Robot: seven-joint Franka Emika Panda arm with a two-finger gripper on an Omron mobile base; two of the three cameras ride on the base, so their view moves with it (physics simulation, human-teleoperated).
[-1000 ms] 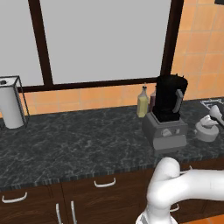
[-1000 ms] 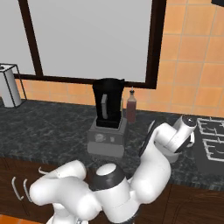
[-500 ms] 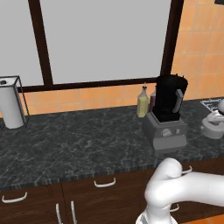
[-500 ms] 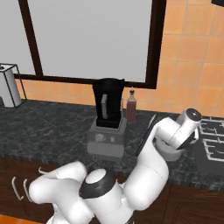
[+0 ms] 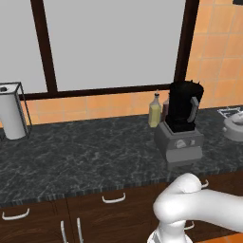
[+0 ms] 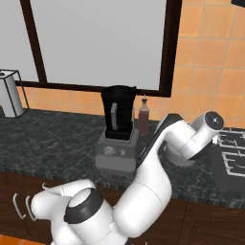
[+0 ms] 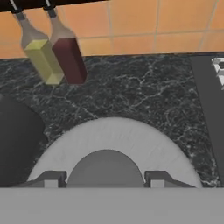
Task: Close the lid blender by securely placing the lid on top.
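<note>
Left base view: blender [image 5: 181,122] stood open-topped on bench [image 5: 85,156]; lid [image 5: 234,129] hung in claw above bench, well to its right.

Right base view: arm reached right, wrist low over lid.

Hand view: claw [image 7: 105,178] pinched lid's [image 7: 113,151] knob [image 7: 105,168]. Risk: shallow grip on knob could slip during lift, or lid could clip jar rim.

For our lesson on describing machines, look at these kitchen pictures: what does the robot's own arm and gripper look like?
The arm is glossy white, built of thick rounded tube-like links with bulbous elbows. Dark grey to black bands and round caps mark its joints. No cables or markings show. In the hand view the gripper ends in two small, blocky grey fingertips.
</note>
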